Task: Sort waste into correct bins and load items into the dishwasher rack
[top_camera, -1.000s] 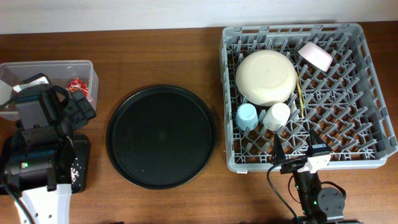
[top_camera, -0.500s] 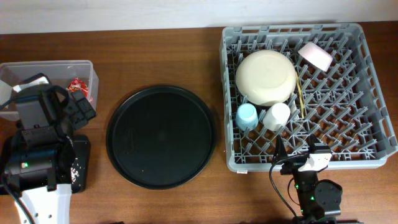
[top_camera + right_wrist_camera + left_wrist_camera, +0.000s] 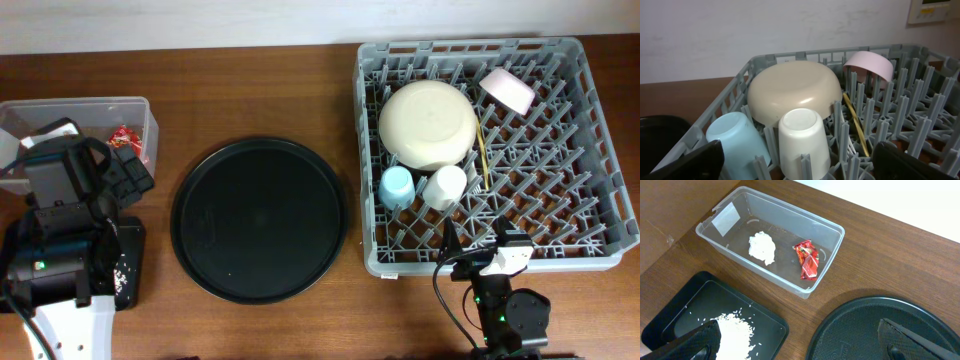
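Left gripper half cropped, seemingly spread.

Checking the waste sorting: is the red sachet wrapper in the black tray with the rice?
No, the red sachet wrapper lies in the clear tub beside the tissue; the black tray holds only rice.

Left gripper: jaws spread wide, pointing forward and down. Right gripper: jaws spread wide, held level. Left arm reaches over the black tray and right arm over the rack's near edge.

One light blue cup, one white cup, one cream bowl, one pink bowl, one crumpled tissue, one red sachet.
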Motion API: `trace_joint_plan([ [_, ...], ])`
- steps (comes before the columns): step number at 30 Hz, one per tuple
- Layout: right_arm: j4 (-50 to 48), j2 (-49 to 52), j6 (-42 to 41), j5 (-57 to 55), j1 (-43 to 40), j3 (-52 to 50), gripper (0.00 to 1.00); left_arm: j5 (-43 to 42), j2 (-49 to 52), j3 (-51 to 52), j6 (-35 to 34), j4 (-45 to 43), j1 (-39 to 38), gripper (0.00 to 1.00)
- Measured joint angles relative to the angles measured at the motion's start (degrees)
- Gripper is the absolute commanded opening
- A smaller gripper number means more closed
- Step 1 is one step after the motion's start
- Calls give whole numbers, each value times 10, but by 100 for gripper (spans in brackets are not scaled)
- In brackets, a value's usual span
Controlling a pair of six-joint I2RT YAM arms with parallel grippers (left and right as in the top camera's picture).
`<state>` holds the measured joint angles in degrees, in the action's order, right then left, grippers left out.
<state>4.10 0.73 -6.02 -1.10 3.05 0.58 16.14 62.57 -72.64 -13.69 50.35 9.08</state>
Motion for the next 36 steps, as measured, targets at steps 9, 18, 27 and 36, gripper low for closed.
trace_joint_plan([
  [9, 0, 0, 0, 0, 0, 0, 98, 0, -104, 38, 0, -1, 0, 99],
  [18, 0, 0, 0, 0, 0, 0, 98, 8, -385, 235, -1, -11, -70, 99],
  [27, 0, 0, 0, 0, 0, 0, 98, -102, -454, 448, -70, -410, -77, 99],
  [36, 0, 0, 0, 0, 0, 0, 98, -133, -503, 620, -71, -477, -137, 99],
])
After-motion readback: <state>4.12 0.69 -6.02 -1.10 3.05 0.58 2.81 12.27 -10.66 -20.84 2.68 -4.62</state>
